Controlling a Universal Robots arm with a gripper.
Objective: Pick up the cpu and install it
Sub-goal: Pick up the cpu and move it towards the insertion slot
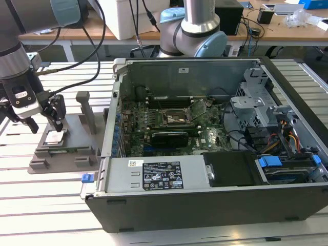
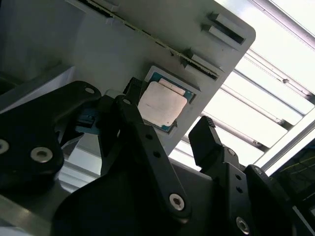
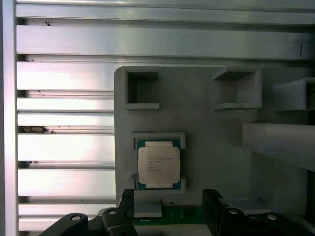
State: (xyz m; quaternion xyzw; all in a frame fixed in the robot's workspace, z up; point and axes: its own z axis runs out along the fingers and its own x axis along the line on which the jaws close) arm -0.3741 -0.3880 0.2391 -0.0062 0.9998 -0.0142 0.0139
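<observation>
- Currently the arm [image 1: 15, 56] reaches down from eleven o'clock in the exterior view. Its wrist points nearly straight down, tilted a little, over the grey holder [image 1: 77, 154].
- The end effector [image 1: 46, 125] hangs low over the holder. It is released, with its two black fingers [image 1: 57, 115] spread apart and nothing between them.
- The cpu [image 1: 54, 136] lies flat in a shallow square recess of the holder, silvery top facing up, just beneath the fingertips.
- In the first wrist view the end effector [image 3: 170, 196] sits close beside the cpu [image 3: 158, 164], spread wider than the chip. I cannot tell whether either tip touches it.
- In the second wrist view the cpu [image 2: 162, 103] shows between the two fingers [image 2: 147, 142], seated level in its recess.
- The holder stands on the slatted metal worktop [image 1: 41, 205], at nine o'clock of the open computer case [image 1: 205, 200] and just beside it.
- Inside the case the black socket [image 1: 177, 119] sits on the board, well apart from the end effector.
</observation>
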